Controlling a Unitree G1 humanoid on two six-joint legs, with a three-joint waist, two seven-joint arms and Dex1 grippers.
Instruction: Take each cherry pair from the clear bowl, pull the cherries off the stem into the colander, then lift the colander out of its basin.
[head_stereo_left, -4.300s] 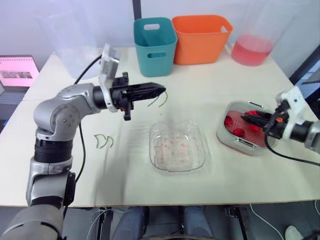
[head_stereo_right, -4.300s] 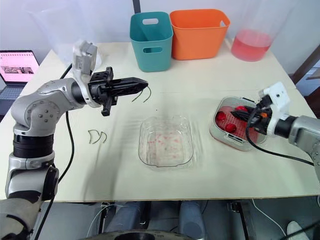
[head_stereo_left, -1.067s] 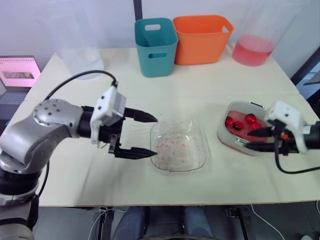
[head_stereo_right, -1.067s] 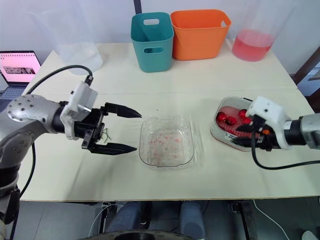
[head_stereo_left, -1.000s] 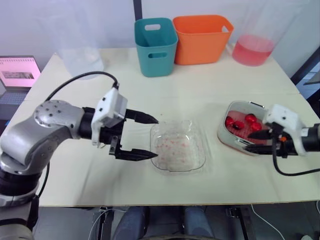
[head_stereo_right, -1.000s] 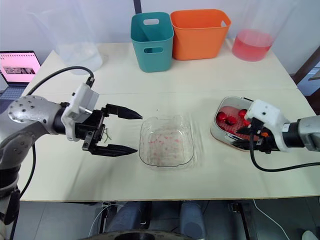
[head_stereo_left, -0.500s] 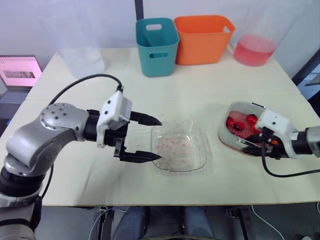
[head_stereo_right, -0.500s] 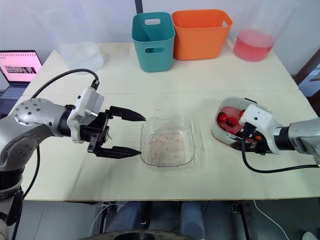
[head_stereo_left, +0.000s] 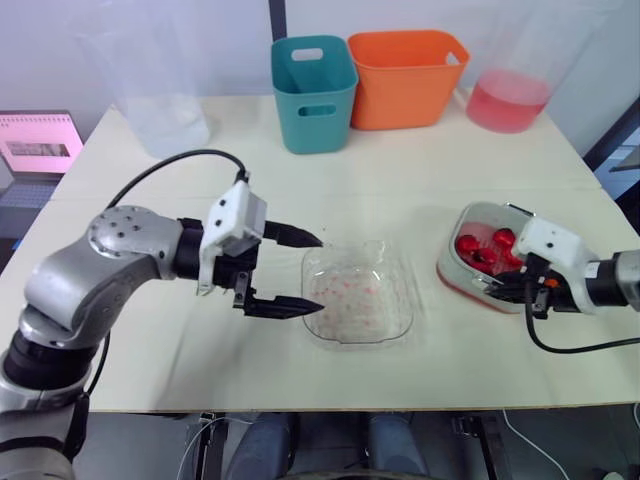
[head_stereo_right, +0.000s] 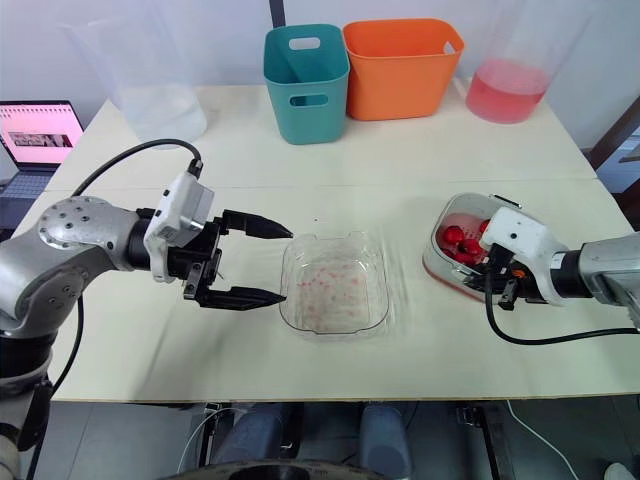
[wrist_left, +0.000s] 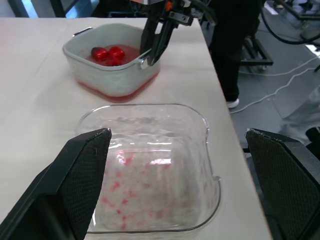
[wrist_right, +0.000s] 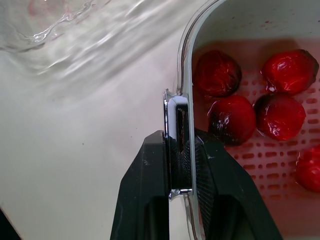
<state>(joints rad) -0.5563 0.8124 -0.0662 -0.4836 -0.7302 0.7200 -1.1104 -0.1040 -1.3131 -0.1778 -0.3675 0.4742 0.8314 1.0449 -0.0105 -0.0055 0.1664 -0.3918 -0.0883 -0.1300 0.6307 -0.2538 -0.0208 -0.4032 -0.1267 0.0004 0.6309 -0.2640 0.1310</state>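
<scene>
clear bowl (head_stereo_left: 358, 300): empty, upright, mid-table; square with rounded corners, red specks on its floor.
cherries (wrist_right: 280, 115): five or so, red, glossy, loose on the colander floor, clustered to one side. No stems on them.
colander (wrist_left: 110, 75): pale grey-white walls, perforated floor, sitting in the basin, close beside the bowl.
handle (wrist_right: 173, 107): metal, on the colander rim, clamped by the right gripper (wrist_right: 178, 142).
basin (wrist_left: 117, 92): reddish, showing below the colander wall.
</scene>
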